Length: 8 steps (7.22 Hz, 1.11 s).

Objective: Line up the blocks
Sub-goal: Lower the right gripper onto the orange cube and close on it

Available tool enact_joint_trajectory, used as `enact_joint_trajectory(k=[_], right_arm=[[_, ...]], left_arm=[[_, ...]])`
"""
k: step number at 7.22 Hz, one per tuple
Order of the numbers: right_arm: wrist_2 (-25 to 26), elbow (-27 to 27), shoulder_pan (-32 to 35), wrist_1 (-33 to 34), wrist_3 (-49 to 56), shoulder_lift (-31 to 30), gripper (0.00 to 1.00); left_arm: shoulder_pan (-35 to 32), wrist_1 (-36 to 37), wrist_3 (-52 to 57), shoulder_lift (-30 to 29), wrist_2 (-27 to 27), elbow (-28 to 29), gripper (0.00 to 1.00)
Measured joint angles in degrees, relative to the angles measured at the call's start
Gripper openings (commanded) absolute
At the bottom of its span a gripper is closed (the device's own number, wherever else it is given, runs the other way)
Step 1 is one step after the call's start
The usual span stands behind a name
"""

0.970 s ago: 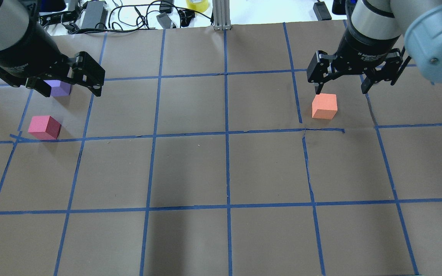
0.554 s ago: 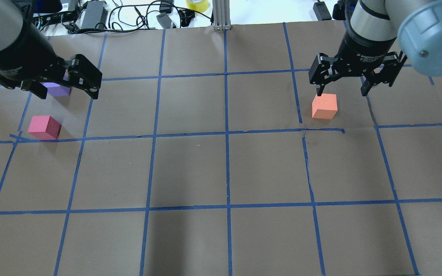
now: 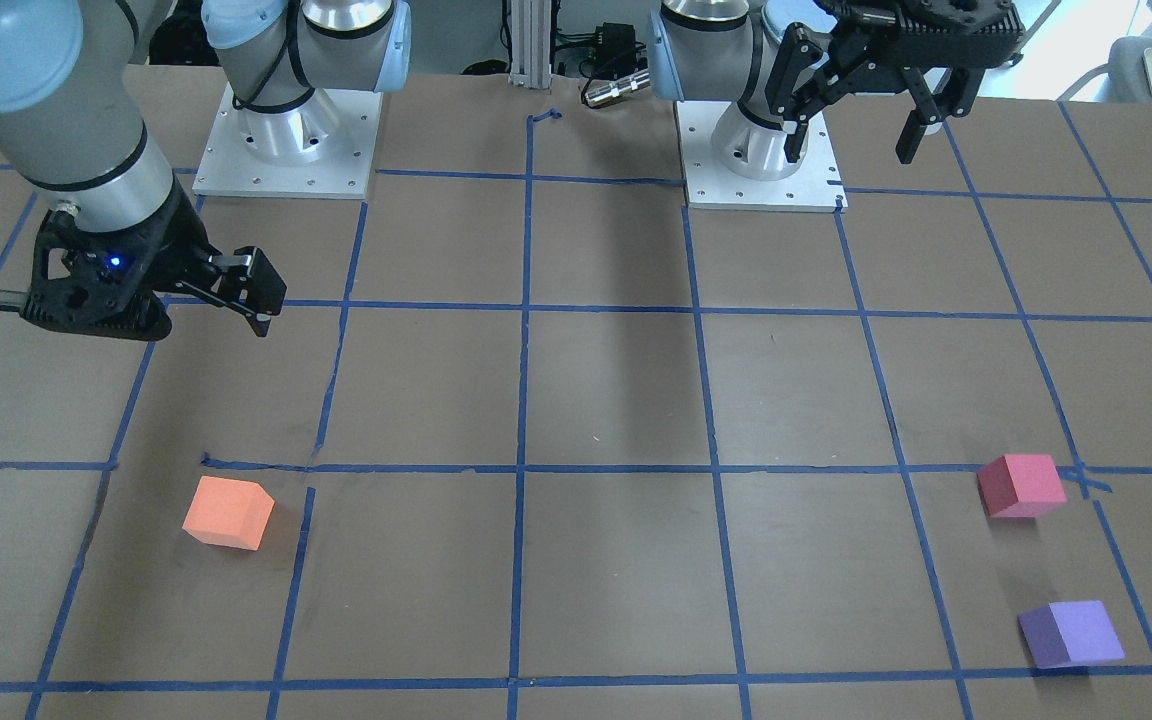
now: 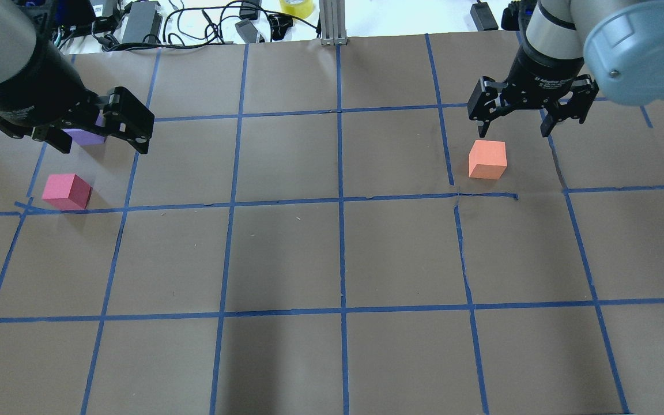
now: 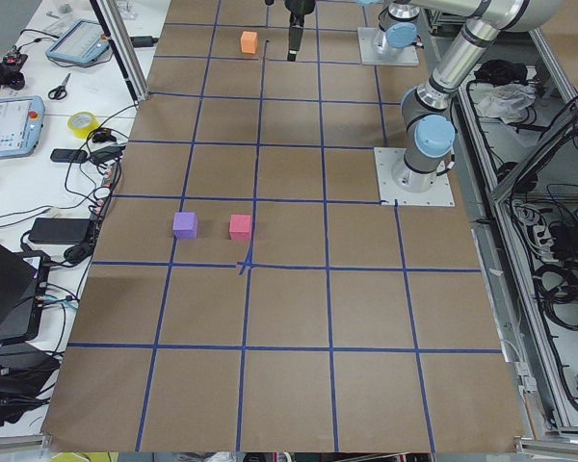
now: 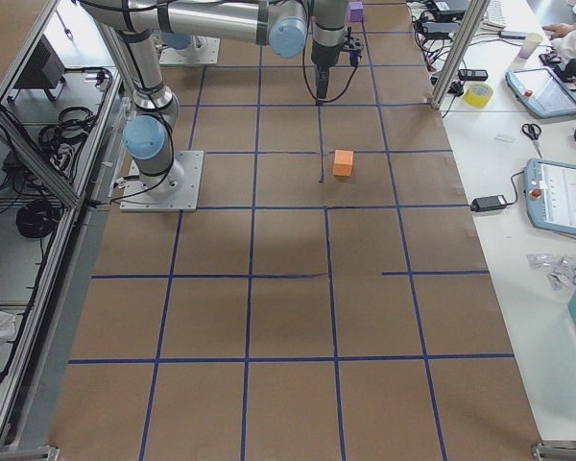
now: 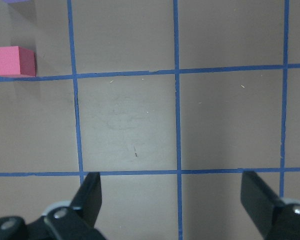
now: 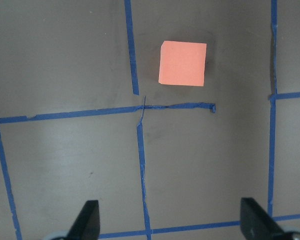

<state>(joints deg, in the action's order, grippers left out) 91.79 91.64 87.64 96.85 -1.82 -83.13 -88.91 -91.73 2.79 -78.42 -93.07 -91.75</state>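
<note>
The orange block (image 4: 487,159) sits on the brown paper at the right; it also shows in the front view (image 3: 228,513) and the right wrist view (image 8: 183,63). My right gripper (image 4: 516,128) hovers open and empty just beyond it. The pinkish-red block (image 4: 67,191) lies at the left, also in the front view (image 3: 1021,485) and the left wrist view (image 7: 13,61). The purple block (image 4: 85,136) lies just beyond it, partly hidden by my left gripper (image 4: 101,138), and shows whole in the front view (image 3: 1071,634). The left gripper is open, empty and raised.
Blue tape lines (image 4: 340,202) divide the table into squares. Cables, power adapters and a yellow tape roll (image 4: 296,6) lie along the far edge beside a metal post (image 4: 332,23). The two arm bases (image 3: 286,130) (image 3: 756,150) stand on the robot's side.
Both grippers have barely moved in the overhead view, staying open. The right gripper's fingertip has come lower toward the orange block. The three blocks have not moved.
</note>
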Motion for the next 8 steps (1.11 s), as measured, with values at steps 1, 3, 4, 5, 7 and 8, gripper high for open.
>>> enact_joint_trajectory(k=[1,3,4,5,7,8], right_arm=[[-0.1,0.0,0.0,2.9,0.1,2.5,1.00],[-0.1,0.1,-0.3,8.7,0.2,7.5,1.00],[0.1,0.1,-0.7,10.9,0.4,9.5,1.00],[0.1,0.1,-1.6,12.3,0.6,11.4,1.00],[-0.2,0.1,-3.8,13.7,0.7,15.2,1.00],[-0.2,0.0,-4.3,14.7,0.7,16.8,1.00]], left_arm=[[0.0,-0.2,0.2,0.1,0.0,0.0,1.00],[0.0,-0.6,0.6,0.3,0.0,-0.1,1.00],[0.0,-0.6,0.6,0.3,0.1,-0.1,1.00],[0.0,-0.6,0.6,0.3,0.1,-0.1,1.00],[0.0,-0.6,0.4,0.4,0.0,0.0,1.00],[0.0,-0.6,0.2,0.4,0.0,0.0,1.00]])
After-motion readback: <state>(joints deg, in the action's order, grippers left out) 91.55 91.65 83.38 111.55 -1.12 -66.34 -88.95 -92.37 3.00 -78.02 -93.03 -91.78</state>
